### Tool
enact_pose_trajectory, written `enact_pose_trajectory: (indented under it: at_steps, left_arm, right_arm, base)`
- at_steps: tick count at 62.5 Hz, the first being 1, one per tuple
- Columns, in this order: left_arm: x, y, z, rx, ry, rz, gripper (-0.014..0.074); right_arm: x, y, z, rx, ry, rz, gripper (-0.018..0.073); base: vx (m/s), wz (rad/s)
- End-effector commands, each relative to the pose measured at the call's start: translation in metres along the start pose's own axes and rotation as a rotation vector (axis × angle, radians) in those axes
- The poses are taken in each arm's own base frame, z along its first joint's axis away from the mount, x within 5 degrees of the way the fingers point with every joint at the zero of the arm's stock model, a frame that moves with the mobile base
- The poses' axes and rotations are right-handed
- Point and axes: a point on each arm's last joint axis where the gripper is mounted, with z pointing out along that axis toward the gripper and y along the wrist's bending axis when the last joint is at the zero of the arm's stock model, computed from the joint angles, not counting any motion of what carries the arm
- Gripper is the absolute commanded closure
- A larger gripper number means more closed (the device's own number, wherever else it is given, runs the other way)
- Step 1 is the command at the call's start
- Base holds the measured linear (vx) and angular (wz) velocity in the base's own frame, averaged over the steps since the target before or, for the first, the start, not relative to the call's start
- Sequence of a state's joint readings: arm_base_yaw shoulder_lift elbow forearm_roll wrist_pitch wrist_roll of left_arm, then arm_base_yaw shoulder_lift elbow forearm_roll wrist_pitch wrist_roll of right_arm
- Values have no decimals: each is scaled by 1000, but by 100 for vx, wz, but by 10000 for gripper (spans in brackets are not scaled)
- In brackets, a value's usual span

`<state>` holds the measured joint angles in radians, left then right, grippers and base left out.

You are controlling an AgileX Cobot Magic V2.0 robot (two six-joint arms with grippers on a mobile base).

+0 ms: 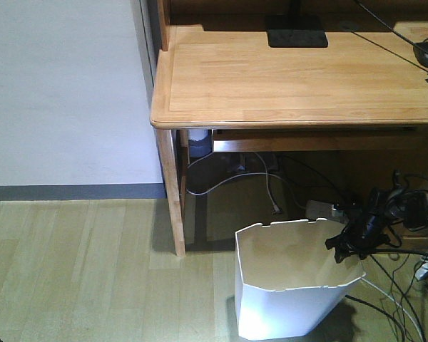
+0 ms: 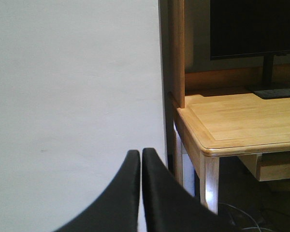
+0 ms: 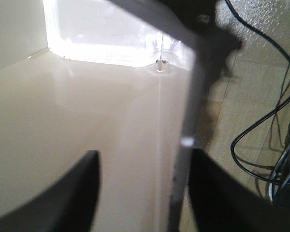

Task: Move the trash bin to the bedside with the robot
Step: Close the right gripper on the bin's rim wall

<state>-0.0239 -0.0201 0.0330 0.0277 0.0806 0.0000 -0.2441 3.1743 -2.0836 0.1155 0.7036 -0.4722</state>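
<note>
The white trash bin (image 1: 292,306) stands on the wooden floor beside the desk, its angular notched rim facing up. My right gripper (image 1: 347,244) hangs at the bin's right rim, a small black shape with trailing cables. In the right wrist view the right gripper (image 3: 145,154) is open and straddles the bin wall (image 3: 182,174): one finger is inside over the cream interior (image 3: 87,96), the other is outside, close against the wall. The left gripper (image 2: 137,152) is shut on nothing, held up facing a white wall. The bedside is out of view.
A light wooden desk (image 1: 292,78) stands over the bin's far side, its leg (image 1: 172,192) left of the bin. Black cables (image 1: 406,285) tangle on the floor to the right. A white wall (image 1: 64,85) stands at left. A dark monitor (image 2: 253,26) sits on the desk.
</note>
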Motion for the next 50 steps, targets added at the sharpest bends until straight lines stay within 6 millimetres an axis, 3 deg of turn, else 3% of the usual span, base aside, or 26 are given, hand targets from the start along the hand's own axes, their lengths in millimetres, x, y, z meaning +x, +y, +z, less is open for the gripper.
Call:
enact_pose_trajectory:
  at_steps: [1, 5, 38, 50]
  left_arm:
    - [-3, 0, 0, 4, -70, -24, 603]
    - [-3, 0, 0, 4, -70, -24, 603]
    - [-3, 0, 0, 4, -70, -24, 603]
    - [-3, 0, 0, 4, -70, -24, 603]
  right_arm:
    - [-22, -8, -37, 20, -77, 23, 438]
    - [-24, -8, -38, 11, -87, 26, 575]
    - [-35, 16, -44, -248, -211, -19, 563]
    - [-42, 22, -61, -332, -251, -33, 563]
  base:
    - [0, 0]
    - [0, 0]
    - [0, 0]
    - [0, 0]
